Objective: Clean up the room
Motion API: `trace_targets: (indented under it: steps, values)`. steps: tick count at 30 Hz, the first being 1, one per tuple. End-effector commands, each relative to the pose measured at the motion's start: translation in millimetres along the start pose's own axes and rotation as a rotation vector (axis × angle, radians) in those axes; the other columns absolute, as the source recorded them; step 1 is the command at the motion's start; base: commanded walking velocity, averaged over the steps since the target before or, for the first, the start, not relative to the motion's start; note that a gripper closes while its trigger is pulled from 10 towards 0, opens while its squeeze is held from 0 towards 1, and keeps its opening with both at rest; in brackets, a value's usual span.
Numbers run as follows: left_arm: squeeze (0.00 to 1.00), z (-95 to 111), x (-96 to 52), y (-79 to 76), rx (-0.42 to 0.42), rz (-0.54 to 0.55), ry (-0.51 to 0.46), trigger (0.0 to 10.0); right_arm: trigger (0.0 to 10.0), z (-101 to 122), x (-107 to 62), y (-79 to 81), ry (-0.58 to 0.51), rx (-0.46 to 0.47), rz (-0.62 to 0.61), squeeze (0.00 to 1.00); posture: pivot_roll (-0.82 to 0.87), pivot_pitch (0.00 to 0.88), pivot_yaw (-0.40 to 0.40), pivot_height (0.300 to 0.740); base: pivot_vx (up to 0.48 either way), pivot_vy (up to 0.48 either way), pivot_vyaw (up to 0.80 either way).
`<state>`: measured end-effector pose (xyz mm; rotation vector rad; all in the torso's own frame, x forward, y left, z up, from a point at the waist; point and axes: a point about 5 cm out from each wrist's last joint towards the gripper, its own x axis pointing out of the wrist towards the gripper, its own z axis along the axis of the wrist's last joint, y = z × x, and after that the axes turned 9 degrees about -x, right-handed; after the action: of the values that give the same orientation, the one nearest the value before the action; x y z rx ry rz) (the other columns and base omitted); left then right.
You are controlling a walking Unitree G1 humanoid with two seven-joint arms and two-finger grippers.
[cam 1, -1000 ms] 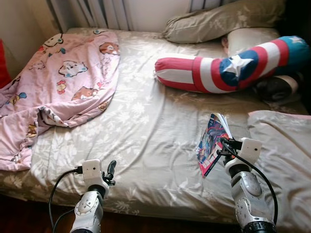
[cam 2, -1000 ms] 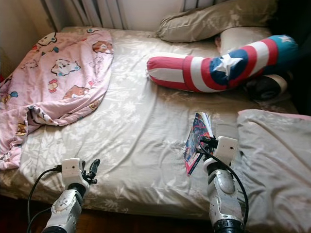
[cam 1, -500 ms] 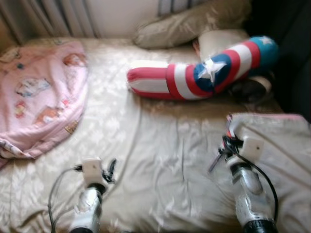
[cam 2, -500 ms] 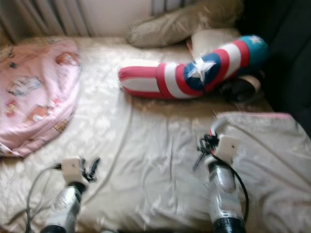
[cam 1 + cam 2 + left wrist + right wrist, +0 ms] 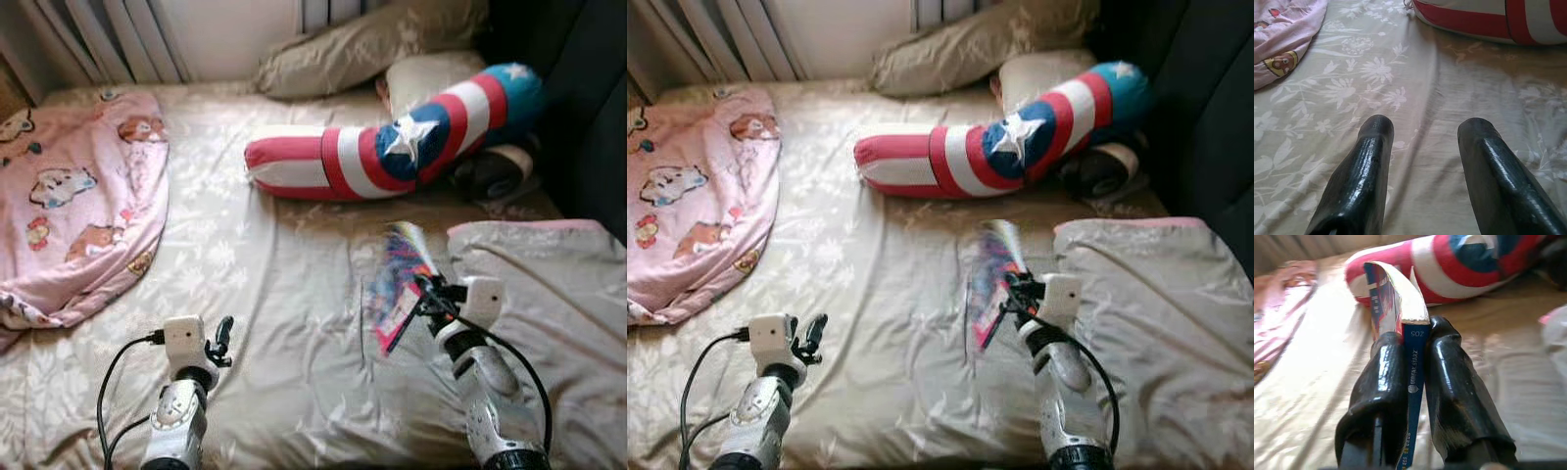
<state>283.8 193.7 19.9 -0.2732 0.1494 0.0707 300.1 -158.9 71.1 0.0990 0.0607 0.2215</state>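
Two black fingers of the right gripper (image 5: 1413, 377) clamp the spine of a colourful magazine (image 5: 397, 289), held up over the near right of the floral bed sheet (image 5: 284, 284), beside a grey blanket (image 5: 549, 294). Near left, the left gripper (image 5: 1422, 161) hovers above the sheet, fingers spread wide and empty. A red, white and blue star bolster (image 5: 392, 147) lies farther back; a pink cartoon quilt (image 5: 69, 206) lies far left.

The magazine (image 5: 397, 289) is motion-blurred, its cover unreadable.
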Motion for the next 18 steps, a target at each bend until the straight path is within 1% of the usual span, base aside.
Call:
trace_targets:
  steps: [1, 2, 3, 5, 7, 8, 11, 14, 17, 18]
  values:
    - [0.00, 2, -0.3, 0.4, -0.006, 0.005, -0.010, 10.0, 10.0, 13, 1.8, 0.1, -0.067, 0.023, 0.002, 0.00, 0.00, 0.152, 0.018, 0.740, 0.000, 0.000, 0.00]
    - [0.00, 2, -0.3, 0.4, -0.006, 0.005, -0.010, 10.0, 10.0, 13, 1.8, 0.1, -0.067, 0.023, 0.002, 0.00, 0.00, 0.152, 0.018, 0.740, 0.000, 0.000, 0.00]
    - [0.00, 4, 0.5, -1.0, -0.007, 0.000, -0.023, 10.0, 10.0, 15, 2.3, -0.6, -0.084, 0.061, -0.007, 0.00, 0.00, 0.152, 0.018, 0.740, 0.000, 0.000, 0.00]
    - [0.00, 11, 2.7, -4.1, -0.013, -0.011, -0.060, 10.0, 10.0, 19, 3.4, 0.5, -0.116, 0.178, -0.011, 0.00, 0.00, 0.142, 0.022, 0.740, 0.000, 0.000, 0.00]
    - [0.00, 16, 4.6, -6.4, -0.020, -0.017, -0.084, 10.0, 10.0, 20, 3.9, 4.6, -0.127, 0.230, 0.020, 0.00, 0.00, 0.138, 0.023, 0.740, 0.000, 0.000, 0.00]
    - [0.00, 16, 4.6, -6.4, -0.020, -0.017, -0.084, 10.0, 10.0, 20, 3.9, 4.6, -0.127, 0.230, 0.020, 0.00, 0.00, 0.138, 0.023, 0.740, 0.000, 0.000, 0.00]
    - [0.00, 19, 6.7, -9.0, -0.027, -0.024, -0.096, 10.0, 10.0, 12, 5.6, 11.2, -0.079, 0.152, 0.060, 0.00, 0.00, 0.133, 0.024, 0.740, 0.000, 0.000, 0.00]
    - [0.00, 23, 8.5, -10.6, -0.036, -0.025, -0.109, 10.0, 10.0, 10, 7.4, 12.6, -0.068, 0.146, 0.059, 0.00, 0.01, 0.133, 0.021, 0.740, 0.000, 0.000, 0.00]
    - [0.00, 23, 8.6, -10.9, -0.041, -0.026, -0.105, 10.0, 10.0, 11, 8.3, 9.9, -0.068, 0.131, 0.037, 0.00, 0.00, 0.135, 0.022, 0.740, 0.000, 0.000, 0.00]
    - [0.00, 23, 8.6, -11.1, -0.041, -0.028, -0.103, 10.0, 10.0, 11, 8.8, 9.8, -0.059, 0.141, 0.041, 0.00, 0.00, 0.138, 0.022, 0.740, 0.000, 0.000, 0.00]
